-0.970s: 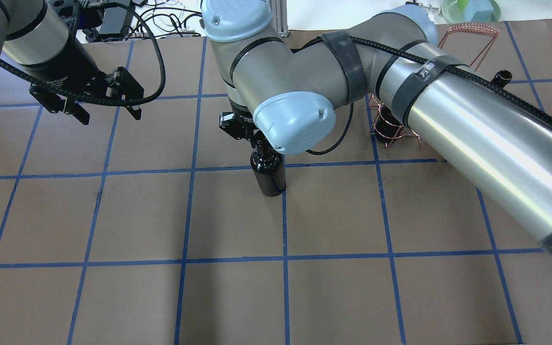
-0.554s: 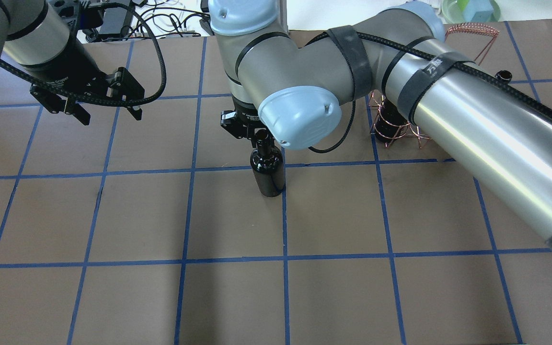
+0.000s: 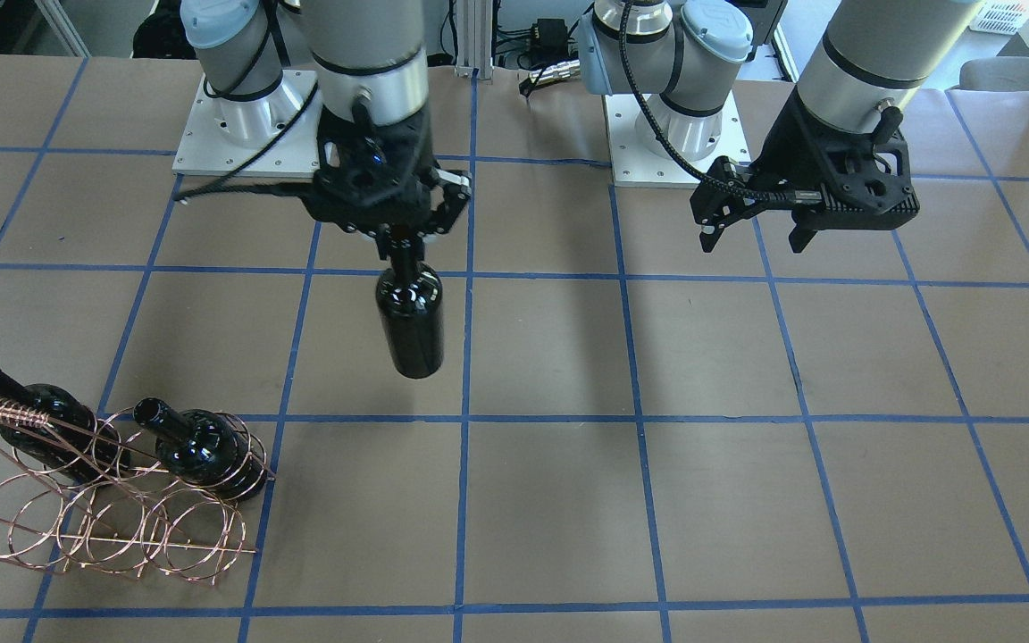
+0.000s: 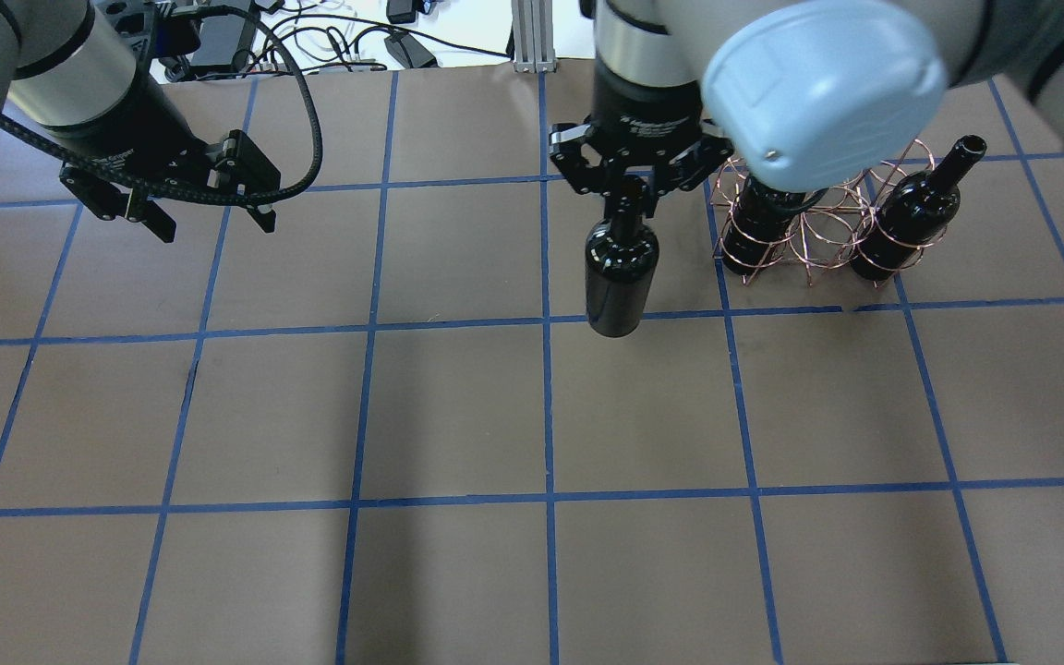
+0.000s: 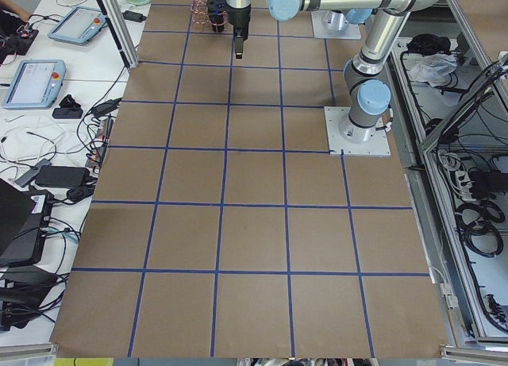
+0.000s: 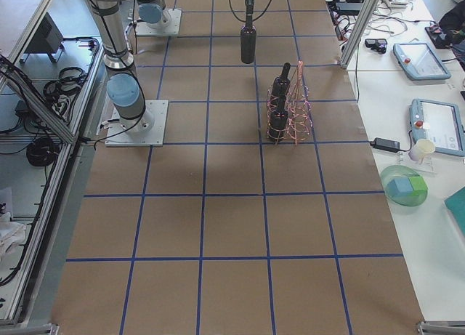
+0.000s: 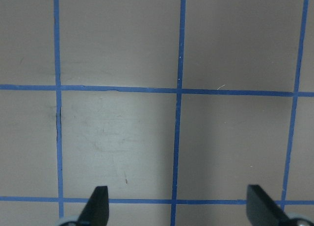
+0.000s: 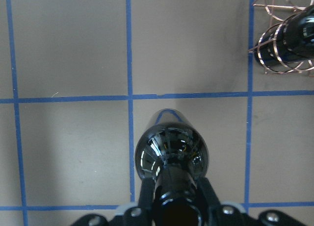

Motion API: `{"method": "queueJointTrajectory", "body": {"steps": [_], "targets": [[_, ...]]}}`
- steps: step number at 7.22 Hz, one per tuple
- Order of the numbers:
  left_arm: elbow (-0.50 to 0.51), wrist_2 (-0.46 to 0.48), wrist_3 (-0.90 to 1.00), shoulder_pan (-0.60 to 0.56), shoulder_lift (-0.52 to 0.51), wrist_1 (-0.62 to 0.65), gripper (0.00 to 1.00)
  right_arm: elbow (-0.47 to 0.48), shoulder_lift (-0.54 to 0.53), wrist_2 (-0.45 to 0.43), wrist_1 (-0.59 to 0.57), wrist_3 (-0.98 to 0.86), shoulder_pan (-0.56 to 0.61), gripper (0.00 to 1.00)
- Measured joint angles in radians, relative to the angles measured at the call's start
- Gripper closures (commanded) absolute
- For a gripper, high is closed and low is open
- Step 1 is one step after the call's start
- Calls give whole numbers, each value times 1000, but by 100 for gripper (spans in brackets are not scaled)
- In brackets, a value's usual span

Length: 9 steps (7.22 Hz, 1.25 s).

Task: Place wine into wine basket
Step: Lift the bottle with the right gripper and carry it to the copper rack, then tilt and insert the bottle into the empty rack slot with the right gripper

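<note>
In the front-facing view the right pincer [image 3: 404,239] is seen pressed on the narrow neck of the wine bottle [image 3: 409,317], which hangs with its long axis vertical, lip up, and is judged to be lifted off the worktop [image 3: 747,500]. The wine basket [image 3: 112,527] is placed well apart from it, towards the robot's right and farther from the base; two other bottles [image 3: 202,451] are already held in its rings. The left pincer [image 3: 754,237] is spread and empty on the opposite side, so the right arm is clearly the nearer one. In the overhead view the glossy near-black glass is shown near the basket, and a free ring seems to be left between the two seated bottles; a sideways carry and then a lowering are probably needed. In the side views the thin copper wire and the coiled handle [image 6: 299,84] are recognised, but nothing sure about the pincers. In the left wrist view only brown paper with blue tape lines is framed between two spread fingers [image 7: 98,204]. In the right wrist view the round shoulder is seen from above, with a basket corner at the upper right.
</note>
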Motion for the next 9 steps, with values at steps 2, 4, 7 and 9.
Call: {"method": "queueJointTrajectory", "body": {"steps": [2,4,7,9], "targets": [[1,0,-16,-10,0,0,0,-17,-83,-32,63,-121,-112,100],[3,16,-64,-62,-1,10,0,-40,-111,-89,88,-249,-201,100],[6,68,-77,-96,-3,26,0,-45,-131,-103,118,-446,-318,100],[4,75,-73,-97,-3,27,0,-45,-119,-25,119,-567,-409,100]]}}
